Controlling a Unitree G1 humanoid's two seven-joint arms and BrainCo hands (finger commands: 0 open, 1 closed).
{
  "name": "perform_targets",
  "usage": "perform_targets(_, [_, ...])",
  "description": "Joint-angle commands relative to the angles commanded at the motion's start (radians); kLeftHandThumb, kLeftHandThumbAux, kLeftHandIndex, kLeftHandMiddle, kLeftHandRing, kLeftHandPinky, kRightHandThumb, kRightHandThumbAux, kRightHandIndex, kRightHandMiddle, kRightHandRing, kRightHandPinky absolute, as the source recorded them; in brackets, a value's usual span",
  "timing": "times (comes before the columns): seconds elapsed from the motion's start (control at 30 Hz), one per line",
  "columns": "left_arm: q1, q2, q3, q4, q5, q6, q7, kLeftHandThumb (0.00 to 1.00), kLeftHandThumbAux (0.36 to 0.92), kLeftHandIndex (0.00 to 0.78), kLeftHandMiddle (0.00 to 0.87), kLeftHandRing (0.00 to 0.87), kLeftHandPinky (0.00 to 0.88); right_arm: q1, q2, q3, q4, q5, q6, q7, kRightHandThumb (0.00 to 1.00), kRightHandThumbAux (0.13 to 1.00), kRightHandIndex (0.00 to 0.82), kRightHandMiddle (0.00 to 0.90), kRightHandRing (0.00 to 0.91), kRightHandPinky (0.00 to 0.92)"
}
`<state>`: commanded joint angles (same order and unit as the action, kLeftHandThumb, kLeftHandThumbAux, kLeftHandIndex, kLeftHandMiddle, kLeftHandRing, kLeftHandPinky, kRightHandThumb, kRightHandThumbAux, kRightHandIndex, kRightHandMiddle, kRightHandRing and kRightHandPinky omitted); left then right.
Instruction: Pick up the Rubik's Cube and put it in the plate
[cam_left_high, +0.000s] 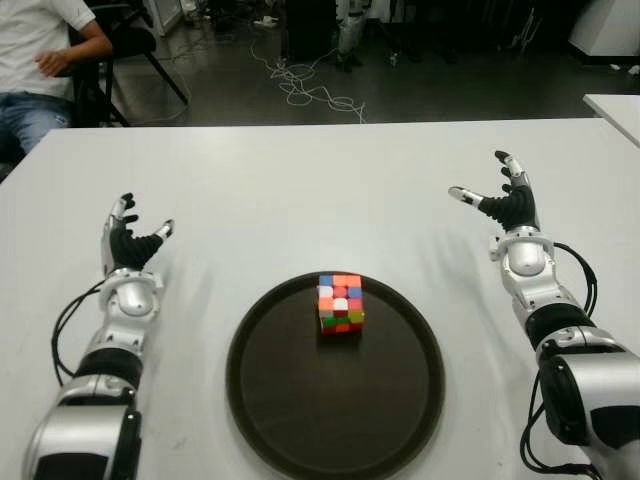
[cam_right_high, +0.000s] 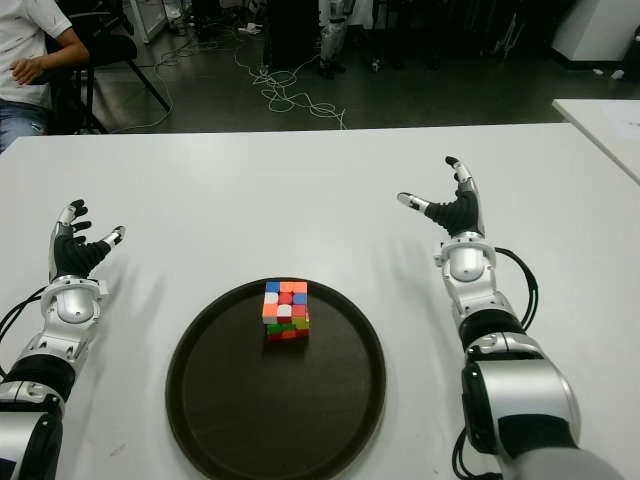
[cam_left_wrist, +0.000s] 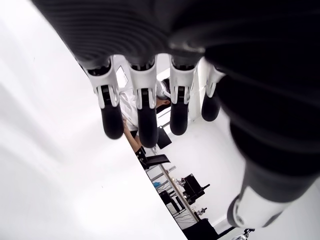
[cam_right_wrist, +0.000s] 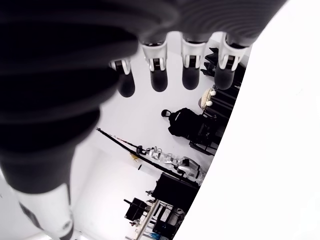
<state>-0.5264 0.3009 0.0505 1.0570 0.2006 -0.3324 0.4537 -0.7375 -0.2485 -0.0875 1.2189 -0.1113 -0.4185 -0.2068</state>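
I see the Rubik's Cube (cam_left_high: 340, 303) sitting in the dark plate (cam_left_high: 290, 420) on the white desk (cam_left_high: 300, 190). My left hand (cam_left_high: 128, 243) and right hand (cam_left_high: 505, 199) flank the plate, fingers spread, holding nothing.

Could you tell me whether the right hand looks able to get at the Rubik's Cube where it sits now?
Probably yes. The Rubik's Cube sits uncovered on the dark plate, nothing beside it. The right hand shows open to the plate's right, with only bare white table between. The left hand is open to the plate's left.
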Motion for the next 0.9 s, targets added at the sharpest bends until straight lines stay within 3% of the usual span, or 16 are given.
perform_targets(0.2, [0.0, -0.004, 0.007, 0.001, -0.005, -0.008, 0.003, 0.281, 0.754, 0.116, 0.19, 0.209, 0.258, -0.005, 0.006, -0.052, 0.013, 0.069, 0.008, 0.077, 0.0, 0.785, 0.019, 0.008, 0.006, 0.024])
perform_targets(0.3, [0.002, -0.007, 0.018, 0.001, -0.015, -0.014, 0.006, 0.265, 0.757, 0.118, 0.208, 0.237, 0.3, 0.003, 0.026, -0.102, 0.008, 0.13, -0.007, 0.124, 0.0, 0.814, 0.007, 0.002, 0.001, 0.023])
perform_targets(0.4, [0.003, -0.011, 0.031, -0.002, -0.03, -0.026, 0.002, 0.255, 0.77, 0.119, 0.23, 0.272, 0.344, 0.139, 0.083, -0.105, -0.11, 0.151, -0.127, 0.118, 0.0, 0.829, 0.002, 0.0, 0.0, 0.024])
perform_targets(0.47, [0.004, -0.012, 0.036, -0.003, -0.036, -0.029, 0.0, 0.251, 0.78, 0.119, 0.256, 0.303, 0.381, 0.21, 0.097, -0.096, -0.182, 0.146, -0.18, 0.114, 0.0, 0.828, 0.001, 0.0, 0.0, 0.021])
perform_targets(0.57, [0.005, -0.013, 0.042, -0.002, -0.042, -0.033, -0.001, 0.216, 0.796, 0.119, 0.373, 0.418, 0.486, 0.258, 0.091, -0.082, -0.223, 0.122, -0.227, 0.103, 0.0, 0.814, 0.0, 0.0, 0.0, 0.007])
perform_targets(0.7, [0.007, -0.014, 0.05, 0.0, -0.045, -0.036, 0.005, 0.178, 0.803, 0.123, 0.457, 0.519, 0.553, 0.265, 0.066, -0.053, -0.215, 0.063, -0.261, 0.069, 0.0, 0.801, 0.0, 0.0, 0.0, 0.001])
perform_targets(0.73, [0.008, -0.015, 0.052, -0.001, -0.045, -0.036, 0.009, 0.172, 0.805, 0.125, 0.473, 0.543, 0.571, 0.247, 0.055, -0.044, -0.196, 0.043, -0.258, 0.059, 0.0, 0.798, 0.0, 0.0, 0.0, 0.001])
perform_targets(0.8, [0.01, -0.016, 0.054, -0.004, -0.044, -0.038, 0.013, 0.152, 0.806, 0.131, 0.432, 0.544, 0.575, 0.222, 0.045, -0.033, -0.172, 0.019, -0.251, 0.045, 0.0, 0.792, 0.0, 0.0, 0.0, 0.0])
perform_targets(0.9, [0.012, -0.015, 0.058, -0.008, -0.045, -0.039, 0.014, 0.129, 0.798, 0.133, 0.356, 0.458, 0.499, 0.204, 0.043, -0.028, -0.155, 0.009, -0.249, 0.036, 0.0, 0.787, 0.0, 0.0, 0.0, 0.0])
